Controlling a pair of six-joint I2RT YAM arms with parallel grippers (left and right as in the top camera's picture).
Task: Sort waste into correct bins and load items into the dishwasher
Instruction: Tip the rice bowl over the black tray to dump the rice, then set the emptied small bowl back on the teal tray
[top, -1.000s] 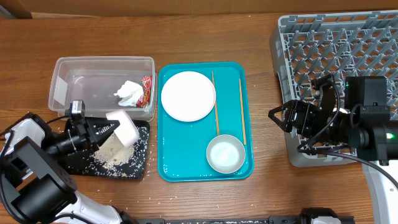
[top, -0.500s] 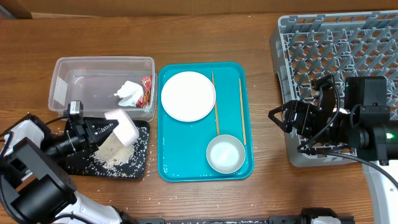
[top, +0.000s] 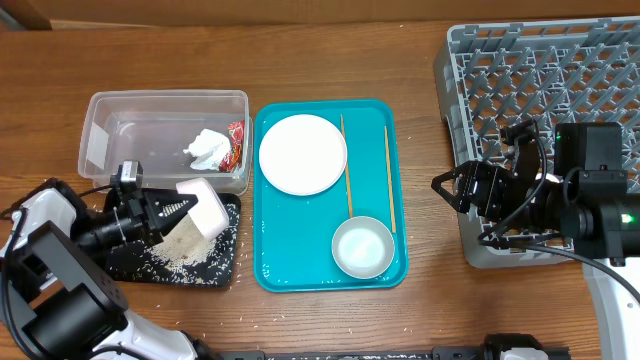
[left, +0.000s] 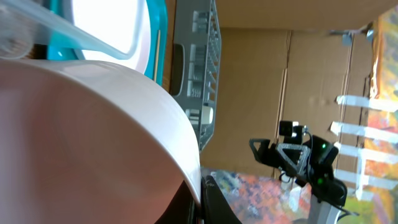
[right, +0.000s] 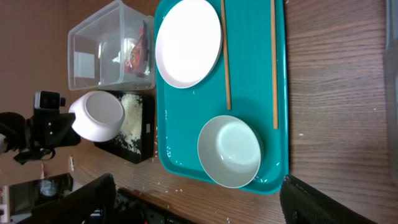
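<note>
White cup (top: 205, 205): tipped on its side above the black tray (top: 226, 272), held off the surface. Its mouth cannot be made out from overhead.
Left gripper (top: 175, 208): fingers clamped on the cup.
Left wrist view: the cup's pale wall (left: 93, 143) fills the lower left of the frame. The fingertips show at the cup's rim, and the dish rack (left: 194, 81) shows side-on behind.
Right wrist view: only this one shows the cup's round bottom (right: 97, 116), facing the camera.
Rice crumbs (top: 185, 245): heaped on the black tray under the cup, with loose grains scattered across it.
Clear tub (top: 165, 95): just behind the black tray, holding the white napkin (top: 207, 148) and the red foil wrapper (top: 236, 143) side by side at its right end.
Teal tray (top: 300, 265): carries the white plate (top: 302, 153) at the back, the bowl (top: 362, 247) at the front right, and two chopsticks (top: 346, 170) lying lengthwise, well apart.
Right gripper (top: 450, 187): hovers at the left edge of the grey dish rack (top: 540, 60), holding nothing.
Right fingers (right: 311, 202): spread wide at the lower corners of the wrist view.
</note>
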